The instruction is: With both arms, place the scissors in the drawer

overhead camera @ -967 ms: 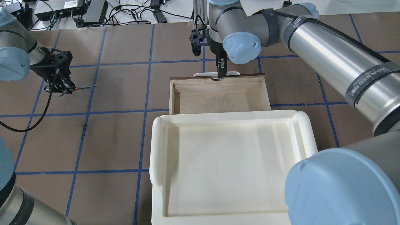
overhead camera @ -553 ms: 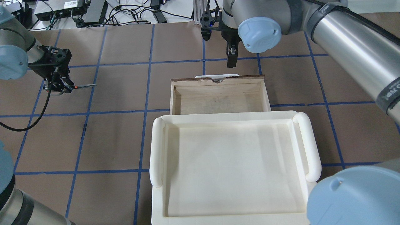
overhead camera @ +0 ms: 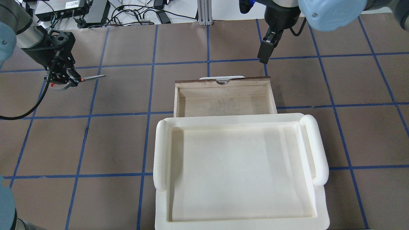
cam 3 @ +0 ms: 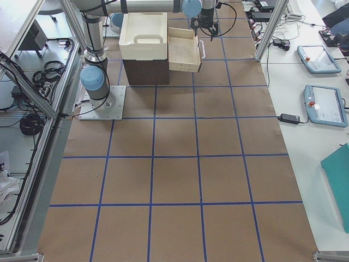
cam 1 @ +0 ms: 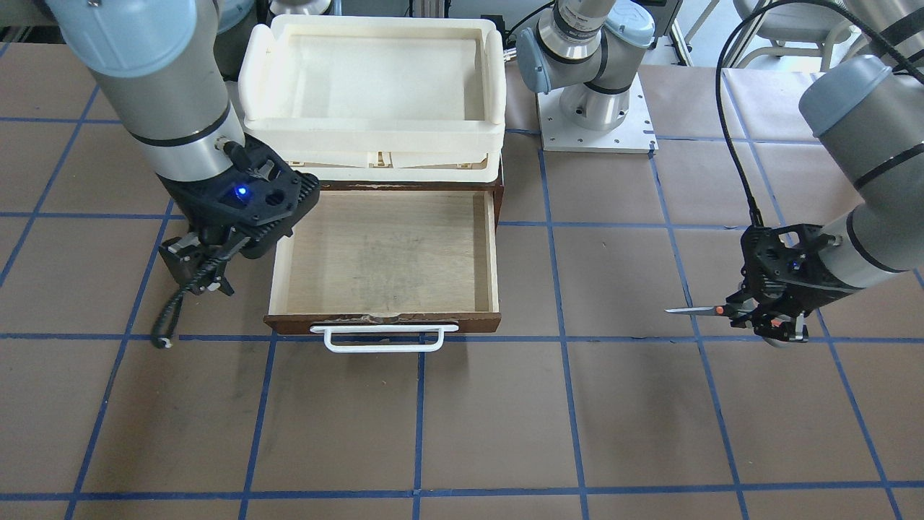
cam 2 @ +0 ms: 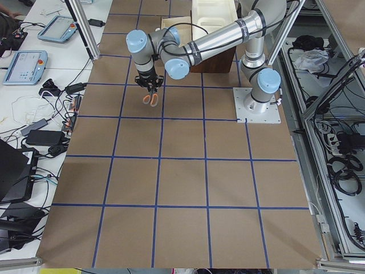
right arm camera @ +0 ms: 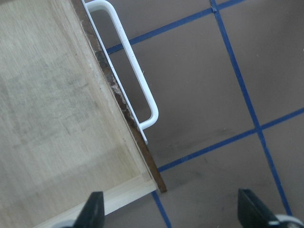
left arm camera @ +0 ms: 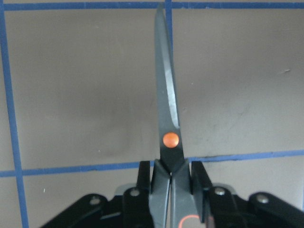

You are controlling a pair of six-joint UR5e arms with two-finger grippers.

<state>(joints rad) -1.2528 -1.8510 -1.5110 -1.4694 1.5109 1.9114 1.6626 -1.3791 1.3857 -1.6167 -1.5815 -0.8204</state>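
The scissors (overhead camera: 91, 77) are held in my left gripper (overhead camera: 64, 78), which is shut on them near the handle loops, above the table far to the left of the drawer. The blades point toward the drawer. The left wrist view shows the closed dark blades and the orange pivot dot of the scissors (left arm camera: 168, 118) between the fingers (left arm camera: 199, 178). The drawer (overhead camera: 179, 95) stands pulled open and empty, its white handle (cam 1: 382, 339) free. My right gripper (overhead camera: 264, 56) hovers beyond the drawer's front right corner, open and empty; its fingertips (right arm camera: 95, 209) stand wide apart.
A cream-white plastic tray (overhead camera: 161, 150) sits on top of the cabinet behind the drawer. Electronics and cables (overhead camera: 80, 12) lie along the table's far edge. The brown table (overhead camera: 111, 143) has a blue tape grid.
My right gripper has left the drawer handle and moved up and to the right, away from the drawer front. My left gripper has shifted slightly farther away with the scissors.
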